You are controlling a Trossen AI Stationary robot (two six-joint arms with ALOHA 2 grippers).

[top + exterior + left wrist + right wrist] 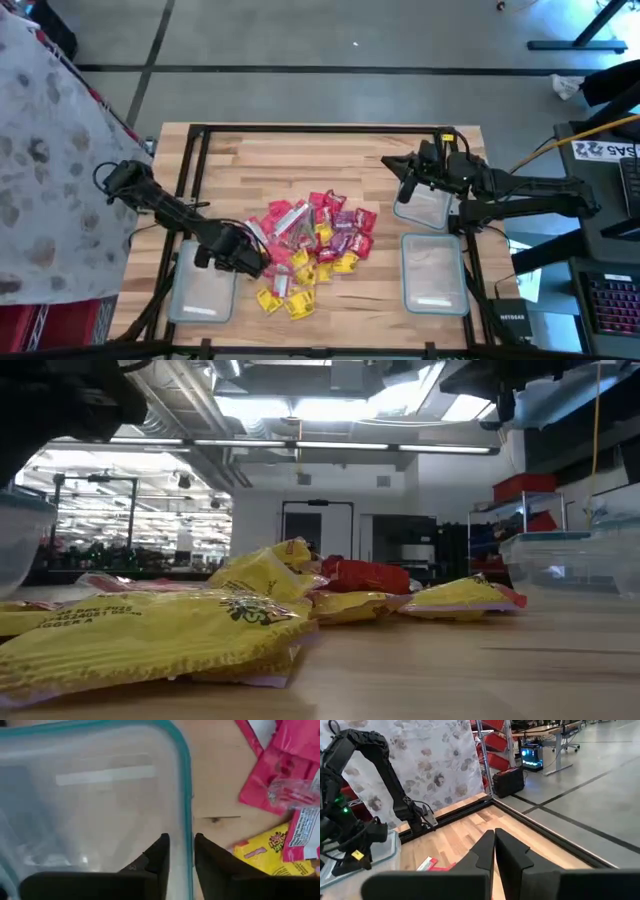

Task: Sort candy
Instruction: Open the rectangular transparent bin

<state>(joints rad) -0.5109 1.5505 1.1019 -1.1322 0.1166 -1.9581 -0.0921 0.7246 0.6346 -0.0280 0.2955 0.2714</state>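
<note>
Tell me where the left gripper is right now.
In the high view, the left gripper sits left of centre, between the left clear plastic container and the pile of shiny wrapped candy, fingers straddling the container's rim.

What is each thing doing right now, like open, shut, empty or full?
Left tool: fingers astride the left container's rim, narrow gap.
Right tool: shut, empty.
Left container: empty.
Two right containers: no candy visible.
Candy: heaped on table, unsorted.

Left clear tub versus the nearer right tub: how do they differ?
The left tub has the left end effector at its rim and lies beside the candy; the nearer right tub stands apart from the candy, with the right end effector by the farther tub. Both are clear and look empty.
</note>
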